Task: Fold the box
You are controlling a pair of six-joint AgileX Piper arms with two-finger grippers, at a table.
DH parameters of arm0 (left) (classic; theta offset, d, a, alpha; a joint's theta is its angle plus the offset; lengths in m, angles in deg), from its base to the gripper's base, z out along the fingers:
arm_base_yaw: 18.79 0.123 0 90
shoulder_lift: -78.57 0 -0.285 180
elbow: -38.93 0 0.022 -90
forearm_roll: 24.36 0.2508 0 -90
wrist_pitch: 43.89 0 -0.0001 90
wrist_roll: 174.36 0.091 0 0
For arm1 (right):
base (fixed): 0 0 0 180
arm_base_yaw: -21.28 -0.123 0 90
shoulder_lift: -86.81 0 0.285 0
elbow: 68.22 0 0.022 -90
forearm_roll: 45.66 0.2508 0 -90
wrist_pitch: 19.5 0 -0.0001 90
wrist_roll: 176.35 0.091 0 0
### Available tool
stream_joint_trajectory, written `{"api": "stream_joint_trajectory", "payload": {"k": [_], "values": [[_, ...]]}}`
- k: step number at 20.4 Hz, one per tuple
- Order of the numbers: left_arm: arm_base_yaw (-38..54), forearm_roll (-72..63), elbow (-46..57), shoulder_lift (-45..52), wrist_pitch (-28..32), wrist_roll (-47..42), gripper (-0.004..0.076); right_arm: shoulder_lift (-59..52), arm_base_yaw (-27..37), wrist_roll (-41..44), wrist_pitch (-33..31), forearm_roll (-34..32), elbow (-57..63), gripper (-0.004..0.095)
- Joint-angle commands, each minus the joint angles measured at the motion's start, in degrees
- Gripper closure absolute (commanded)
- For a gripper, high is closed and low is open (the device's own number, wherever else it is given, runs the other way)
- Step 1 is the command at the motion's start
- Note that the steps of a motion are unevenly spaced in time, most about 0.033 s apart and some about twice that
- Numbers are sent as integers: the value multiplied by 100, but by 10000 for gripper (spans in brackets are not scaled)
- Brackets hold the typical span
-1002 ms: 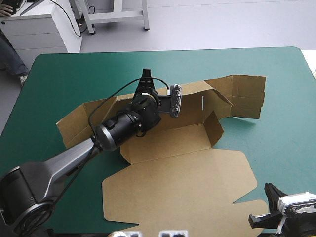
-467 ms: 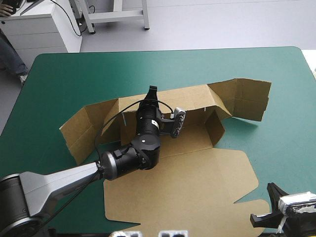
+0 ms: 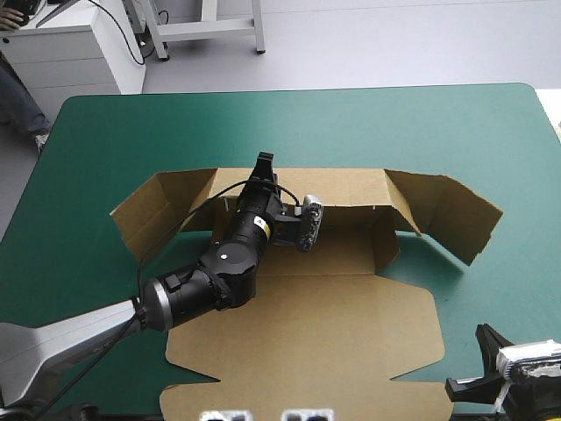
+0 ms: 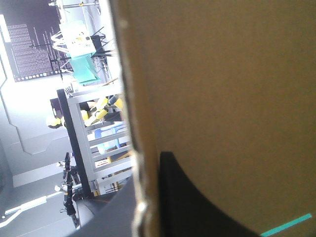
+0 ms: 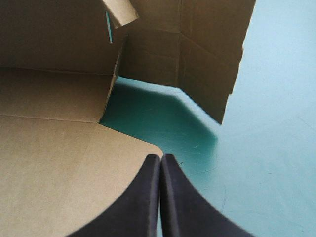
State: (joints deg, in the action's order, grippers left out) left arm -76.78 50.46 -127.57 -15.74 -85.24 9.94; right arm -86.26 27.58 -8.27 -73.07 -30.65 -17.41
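Box [image 3: 351,307] sits mid-bench [image 3: 123,132]: lid flat toward the near edge, back wall raised, side flaps splayed outward. Left gripper [image 3: 263,167] is pinched almost closed on the back wall's top edge, with board between its fingers. Right gripper [image 5: 161,157] has fingers pressed together, holding nothing, by the lid's right edge.

box [image 3: 351,324]: plain brown board, darker in shade inside its raised walls. table cover [image 3: 421,123] around the box: flat teal-green. left gripper [image 3: 264,163] at box's far wall, right gripper [image 5: 160,160]: black fingers.
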Motion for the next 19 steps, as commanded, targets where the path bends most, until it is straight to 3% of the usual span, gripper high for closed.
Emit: {"api": "stream_joint_trajectory", "payload": {"k": [1,7,13,19], "values": [[12,154,-135,238,-28,10,732,299,-15,-85,681,29,-158,926],[12,154,-135,238,-28,10,732,1703,-15,-385,971,29,-1100,925],[12,179,-135,238,-60,-5,732,4390,-15,-826,724,127,-3352,925],[12,159,-135,238,-210,-5,732,6242,-15,-1110,735,135,-4438,925]]}}
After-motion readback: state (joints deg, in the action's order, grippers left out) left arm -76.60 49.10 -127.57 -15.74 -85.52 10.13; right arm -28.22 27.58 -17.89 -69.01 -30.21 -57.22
